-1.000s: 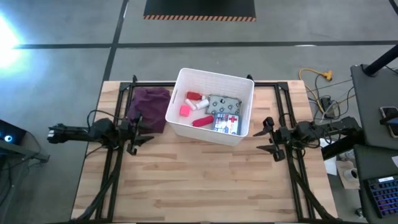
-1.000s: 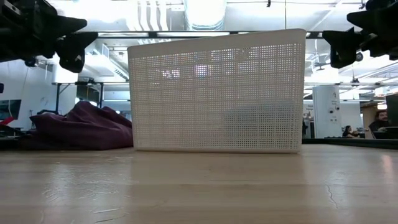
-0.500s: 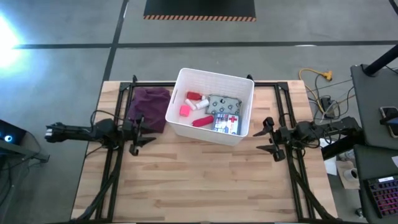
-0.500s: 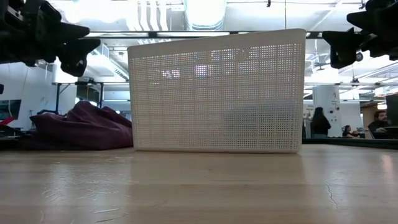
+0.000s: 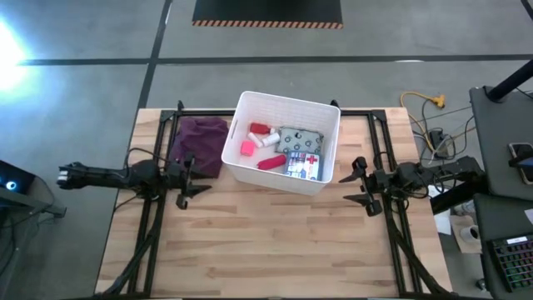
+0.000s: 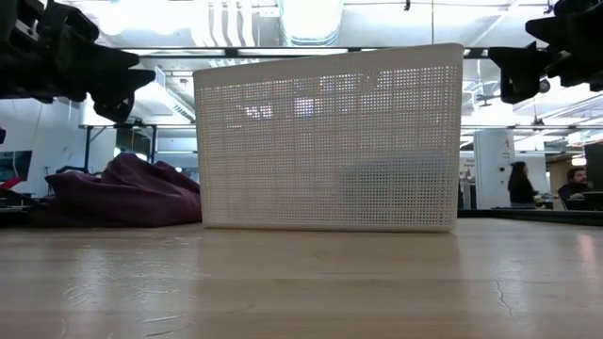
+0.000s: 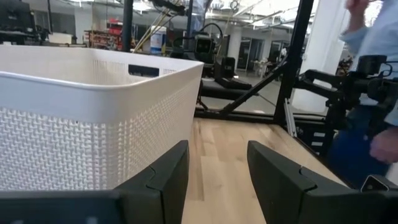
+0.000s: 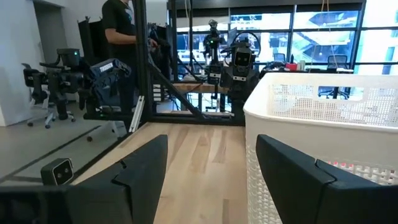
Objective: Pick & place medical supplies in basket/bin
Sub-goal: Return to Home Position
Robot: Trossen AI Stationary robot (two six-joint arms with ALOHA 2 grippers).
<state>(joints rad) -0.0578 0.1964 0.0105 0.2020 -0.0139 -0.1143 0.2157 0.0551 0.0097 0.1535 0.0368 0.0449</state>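
The white ribbed bin (image 5: 246, 108) stands at the table's far centre. In it lie a pink cube (image 5: 247, 148), a red tube (image 5: 271, 161), a red bottle (image 5: 259, 129), a white vial (image 5: 271, 140), a grey-green patterned packet (image 5: 300, 137) and a blue-white first-aid box (image 5: 304, 166). My left gripper (image 5: 185, 178) hovers open to the left of the bin, above the table (image 6: 118, 80). My right gripper (image 5: 360, 185) hovers open to the bin's right (image 6: 516, 71). Both hold nothing. The bin wall (image 7: 93, 118) fills much of the left wrist view, and its rim (image 8: 323, 118) shows in the right wrist view.
A purple cloth (image 5: 200, 143) lies heaped on the table left of the bin, beside my left gripper (image 6: 122, 193). Bare wood table (image 5: 266, 242) spreads across the near half. A person (image 7: 379, 74) stands beyond the table's right side. Black frame rails run along both table sides.
My left gripper has lowered slightly while staying open above the table. My right arm, the bin and its contents have kept still. A person walks across the room behind the table.
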